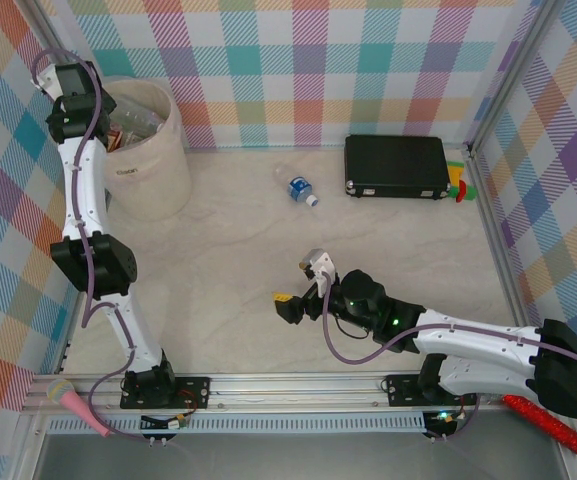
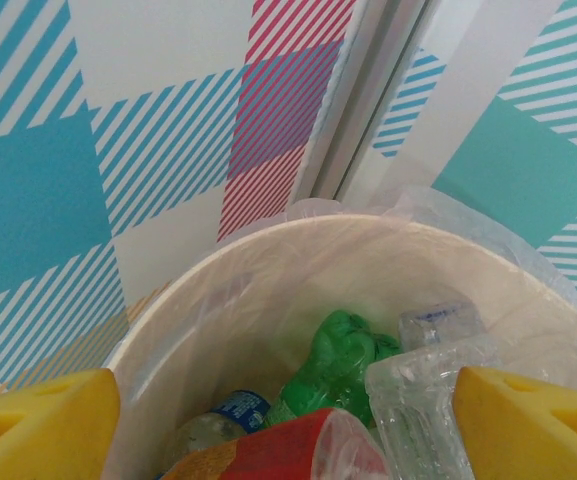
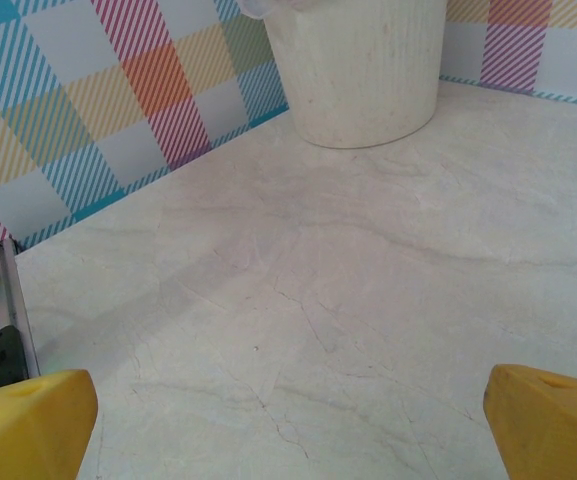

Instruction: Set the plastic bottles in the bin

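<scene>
Left hand (image 2: 286, 425) hangs open over bottles (image 2: 343, 365) in bin (image 2: 258, 290).

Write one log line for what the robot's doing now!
left fingers: open above bin | right fingers: open, empty | one bottle on table

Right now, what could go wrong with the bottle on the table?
The bottle lies on its side, so it might roll away if the open right gripper bumps it. It is far from the bin, across the table, so it could slip out on the way. The pile in the bin reaches close under the open left gripper, so another one might bounce out.
</scene>
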Tool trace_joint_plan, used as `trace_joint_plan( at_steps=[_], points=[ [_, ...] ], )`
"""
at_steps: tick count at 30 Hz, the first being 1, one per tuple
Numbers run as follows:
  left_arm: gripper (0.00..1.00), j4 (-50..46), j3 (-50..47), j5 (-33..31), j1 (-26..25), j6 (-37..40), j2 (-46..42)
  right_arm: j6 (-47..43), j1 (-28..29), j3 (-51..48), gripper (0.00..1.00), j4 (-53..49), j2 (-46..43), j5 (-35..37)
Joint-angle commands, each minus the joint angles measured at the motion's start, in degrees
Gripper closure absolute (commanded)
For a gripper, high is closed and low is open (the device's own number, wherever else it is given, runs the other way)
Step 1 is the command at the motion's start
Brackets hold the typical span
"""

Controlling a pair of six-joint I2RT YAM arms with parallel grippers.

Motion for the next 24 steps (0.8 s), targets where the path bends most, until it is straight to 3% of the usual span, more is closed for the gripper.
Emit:
trace_joint_plan(
  at_steps=[1,5,7,19,24],
  points=[
    [0.14,-0.3,0.8,1.2,0.5,0.7,-3.1,0.9,-0.2,0.4,0.01,1.7,0.2,-0.3],
    [0.13,-1.0,-1.2,5.7,0.5,-3.4,-5.1,1.0,-0.3,0.5,0.01,1.6,0.7,0.3],
    [0.01,-0.2,-4.8,6.9,0.3,-6.1,-7.3,1.2,-0.3,0.8,0.01,1.4,0.9,0.4],
    [0.0,9.4,-34.4,9.5,-8.9,-10.6,-29.0,-0.2,-1.1,2.8,0.01,-3.0,-2.1,7.5],
    [0.0,9.5,-45.4,10.4,-15.2,-9.9,-38.4,2.5,-3.9,9.4,0.01,-15.1,-1.0,11.2]
  ],
)
